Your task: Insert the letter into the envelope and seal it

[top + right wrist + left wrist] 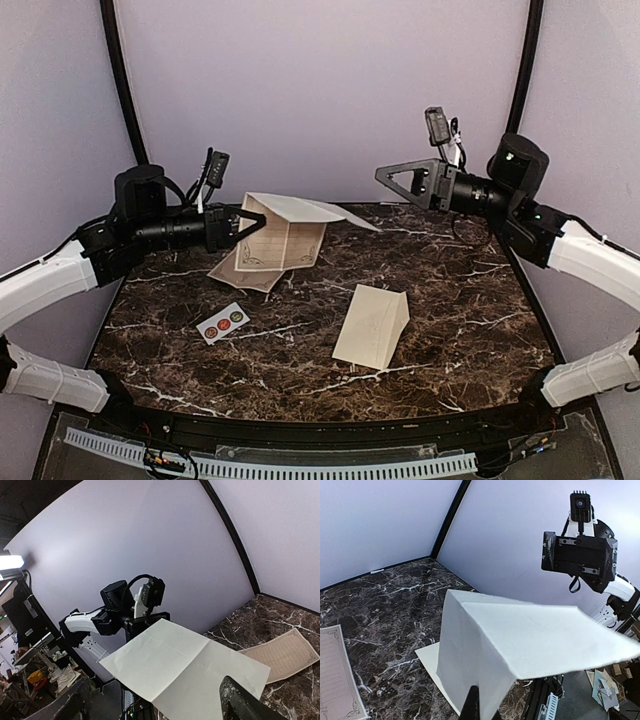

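Arms: two, the left reaching in from the left side and the right from the right, both raised above the table.
Left gripper: one, clamped on the edge of the letter, with a dark finger showing under the paper in the left wrist view.
Right gripper: one, jaws spread wide and holding nothing, in the air over the far right of the table.
Letter: one creased sheet with an ornate border, lifted; part of it juts out level toward the right arm and part hangs down.
Second bordered sheet: one, flat on the table below the held sheet.
Envelope: one, plain cream, flat on the table right of centre toward the near edge, well apart from both grippers; the flap's position cannot be told.
Sticker strip: one small white strip with three round stickers, left of the envelope.
Table: dark brown marble pattern with white veins and a black rim.
Perforated rail: one white strip along the near edge.
Room: pale lilac walls, with a black pole at each back corner.
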